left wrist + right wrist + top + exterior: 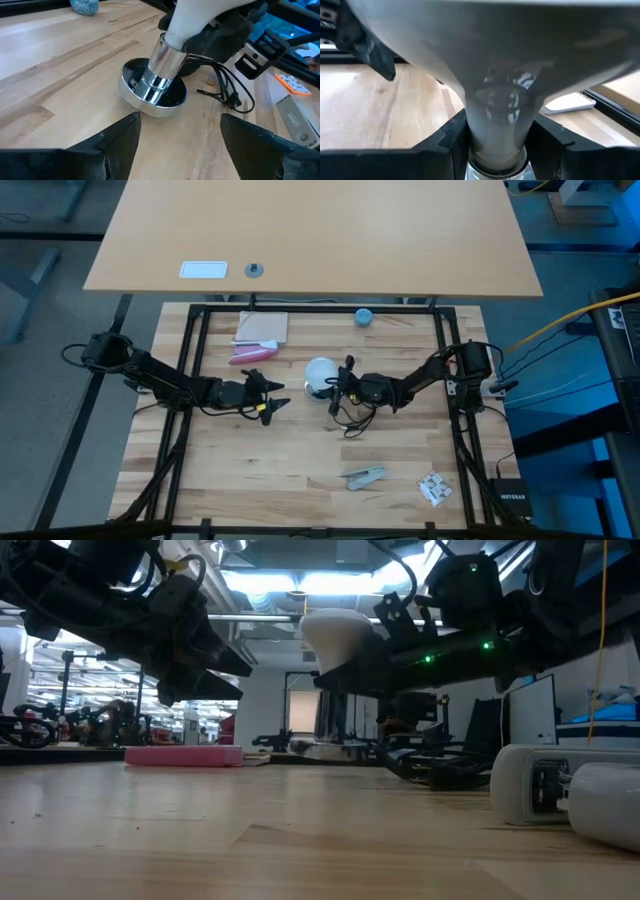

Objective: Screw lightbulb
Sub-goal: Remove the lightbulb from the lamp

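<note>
On the left, my left gripper (268, 402) is hovering above the wooden table (250, 480), its fingers (117, 142) spread wide with nothing between them, pointing toward the middle of the table. Behind it, near the table's far side, a pink object (250, 354) is lying beside a tan pad (262, 328).

Just beyond my open left fingers, near the centre, the round shiny silver base (150, 97) is sitting flat on the wood, and the lightbulb (320, 372) is standing in it, dome up and leaning slightly, its neck set in the base's upright silver post. A thin black cord (227, 90) is curling on the table next to the base.

My right gripper (338, 385) is coming in from the right and is pinching the lightbulb at its narrow neck, a finger (445, 145) pressing on either side.

Farther right and nearer the front edge, a grey tool (364, 477) and a small white packet (434, 489) are lying apart from everything else. A small blue object (364, 316) is resting at the far edge.
</note>
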